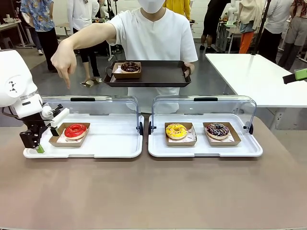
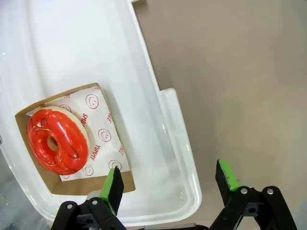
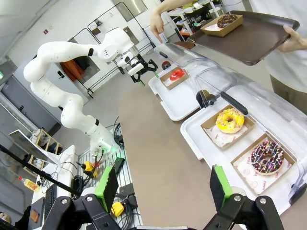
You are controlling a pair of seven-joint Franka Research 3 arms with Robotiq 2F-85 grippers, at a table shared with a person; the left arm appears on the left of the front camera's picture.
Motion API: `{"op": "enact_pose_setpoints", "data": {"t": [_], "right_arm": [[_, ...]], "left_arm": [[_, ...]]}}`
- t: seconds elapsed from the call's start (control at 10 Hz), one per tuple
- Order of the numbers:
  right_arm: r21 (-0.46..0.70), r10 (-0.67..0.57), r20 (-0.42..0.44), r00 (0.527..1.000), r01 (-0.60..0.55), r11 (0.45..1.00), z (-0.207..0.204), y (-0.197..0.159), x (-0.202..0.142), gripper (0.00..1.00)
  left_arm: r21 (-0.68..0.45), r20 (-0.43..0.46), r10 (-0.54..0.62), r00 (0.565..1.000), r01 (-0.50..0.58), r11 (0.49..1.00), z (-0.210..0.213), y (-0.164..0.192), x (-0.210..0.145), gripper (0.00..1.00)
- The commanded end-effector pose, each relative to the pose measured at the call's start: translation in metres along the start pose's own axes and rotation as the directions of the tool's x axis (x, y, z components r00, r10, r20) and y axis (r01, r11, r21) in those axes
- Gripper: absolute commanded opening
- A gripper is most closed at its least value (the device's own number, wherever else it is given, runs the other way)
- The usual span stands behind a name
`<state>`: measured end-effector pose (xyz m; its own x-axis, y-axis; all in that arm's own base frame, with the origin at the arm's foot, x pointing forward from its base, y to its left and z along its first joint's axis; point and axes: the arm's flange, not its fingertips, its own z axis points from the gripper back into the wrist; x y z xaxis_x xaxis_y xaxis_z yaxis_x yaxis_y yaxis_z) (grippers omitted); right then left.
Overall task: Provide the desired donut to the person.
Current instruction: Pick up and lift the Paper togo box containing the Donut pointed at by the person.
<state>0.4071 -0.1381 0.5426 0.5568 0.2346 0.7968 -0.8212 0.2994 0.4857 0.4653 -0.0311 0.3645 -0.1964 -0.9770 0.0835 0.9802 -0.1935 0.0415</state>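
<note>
My left gripper (image 2: pixel 170 179), spread empty beside the brown cardboard tray (image 2: pixel 45 179), should pinch its rim, sparing the probably soft red-glazed donut (image 2: pixel 57 141).

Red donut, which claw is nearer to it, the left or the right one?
Left. The left claw hangs open at the edge of the tray beside the red donut; the right claw is far off, beyond the other tray.

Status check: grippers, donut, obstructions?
Left gripper open, over tray edge beside red donut. Right gripper open, well back. Person's hand points toward red donut; lid up, nothing blocking.
</note>
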Motion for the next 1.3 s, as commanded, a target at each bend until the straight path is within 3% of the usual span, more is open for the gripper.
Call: {"op": "enact_pose_setpoints", "data": {"t": [0.0,0.3,0.9,1.0,1.1,1.2], "right_arm": [[0.005,0.004,0.004,1.000,-0.004,1.000,0.000,0.000,0.000,1.00],[0.005,0.004,0.004,1.000,-0.004,1.000,0.000,0.000,0.000,1.00],[0.005,0.004,0.004,1.000,-0.004,1.000,0.000,0.000,0.000,1.00],[0.005,0.004,0.004,1.000,-0.004,1.000,0.000,0.000,0.000,1.00],[0.005,0.004,0.004,1.000,-0.004,1.000,0.000,0.000,0.000,1.00],[0.005,0.004,0.004,1.000,-0.004,1.000,0.000,0.000,0.000,1.00]], "left_arm": [[-0.008,-0.027,0.049,0.998,-0.049,0.999,-0.014,0.017,-0.003,1.00],[0.007,-0.048,0.076,0.996,-0.076,0.997,-0.024,0.039,-0.004,1.00],[0.057,-0.105,0.137,0.985,-0.132,0.990,-0.038,0.044,-0.014,1.00],[0.057,-0.107,0.125,0.986,-0.120,0.991,-0.038,0.047,-0.014,0.46],[0.056,-0.111,0.122,0.986,-0.116,0.992,-0.038,0.047,-0.014,0.46],[0.059,-0.110,0.124,0.986,-0.118,0.991,-0.039,0.044,-0.014,0.00]]}}
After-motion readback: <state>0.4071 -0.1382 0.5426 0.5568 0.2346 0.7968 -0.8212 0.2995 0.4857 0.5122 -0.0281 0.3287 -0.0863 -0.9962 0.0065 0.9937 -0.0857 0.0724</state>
